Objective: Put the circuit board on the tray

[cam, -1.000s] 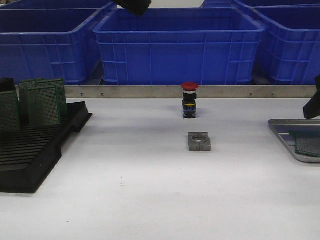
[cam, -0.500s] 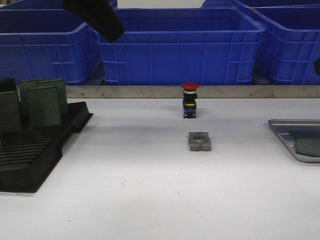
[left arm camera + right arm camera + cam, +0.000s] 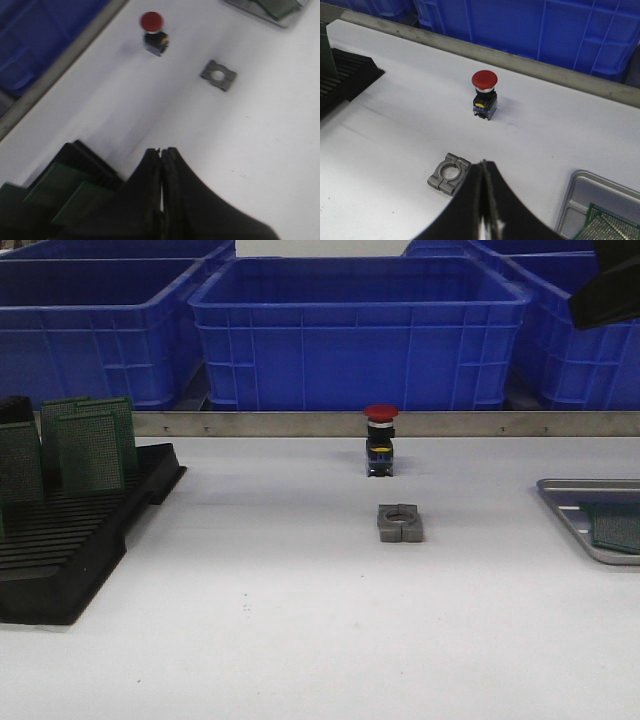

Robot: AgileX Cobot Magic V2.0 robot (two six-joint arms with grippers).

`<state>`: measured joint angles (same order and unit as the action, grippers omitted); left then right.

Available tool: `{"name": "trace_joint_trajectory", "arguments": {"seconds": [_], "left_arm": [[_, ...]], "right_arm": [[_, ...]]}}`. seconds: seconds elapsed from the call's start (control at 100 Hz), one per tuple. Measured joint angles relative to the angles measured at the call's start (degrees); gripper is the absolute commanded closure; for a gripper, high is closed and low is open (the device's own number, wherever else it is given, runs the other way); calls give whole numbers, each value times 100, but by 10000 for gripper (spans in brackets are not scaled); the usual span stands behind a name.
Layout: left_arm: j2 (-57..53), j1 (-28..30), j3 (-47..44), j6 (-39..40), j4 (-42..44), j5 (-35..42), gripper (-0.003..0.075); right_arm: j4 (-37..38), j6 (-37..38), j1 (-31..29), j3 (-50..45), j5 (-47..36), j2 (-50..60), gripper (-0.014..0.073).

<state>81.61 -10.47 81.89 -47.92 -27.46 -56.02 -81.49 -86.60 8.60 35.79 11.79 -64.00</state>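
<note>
The grey metal tray [image 3: 568, 502] lies at the table's right edge, with a green circuit board [image 3: 615, 528] flat in it. Both also show in the right wrist view, tray [image 3: 580, 192] and board [image 3: 612, 225]. Several more green boards [image 3: 85, 445] stand in the black slotted rack [image 3: 60, 550] at the left. My right gripper [image 3: 484, 163] is shut and empty, high above the table left of the tray. My left gripper [image 3: 161, 150] is shut and empty, above the table beside the rack's boards [image 3: 65, 187]. The left wrist view catches the tray's corner [image 3: 295, 15].
A red push button [image 3: 380, 440] stands mid-table near the back rail. A grey clamp block [image 3: 400, 523] lies in front of it. Blue bins [image 3: 360, 330] line the back. Part of my right arm [image 3: 610, 290] shows at the upper right.
My left arm has swung left and out of the front view. My right arm has risen from beside the tray to the upper right. The board in the tray stays put.
</note>
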Motion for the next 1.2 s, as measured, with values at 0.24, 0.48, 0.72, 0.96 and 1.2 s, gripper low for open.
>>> {"name": "trace_joint_trajectory", "arguments": {"seconds": [0.24,0.48,0.72,0.96,1.2], "left_arm": [[-1933,236,-2165,598,-86,2107,741],[-3592,236,-4084,667,-584,3508,741],[-5136,236,-5463,667,-656,4276,741],[-6263,236,-6252,667,-736,4353,741],[-6802,236,-6594,667,-770,4366,741]], "right_arm": [[-135,-11,1158,-456,-1484,985,655],[-210,-11,1468,-869,-1912,1801,655],[-245,-11,1473,-1464,-2102,3109,655],[-258,-11,1482,-2113,-2158,4666,655],[-484,-11,1482,-2481,-2253,5514,655]]}}
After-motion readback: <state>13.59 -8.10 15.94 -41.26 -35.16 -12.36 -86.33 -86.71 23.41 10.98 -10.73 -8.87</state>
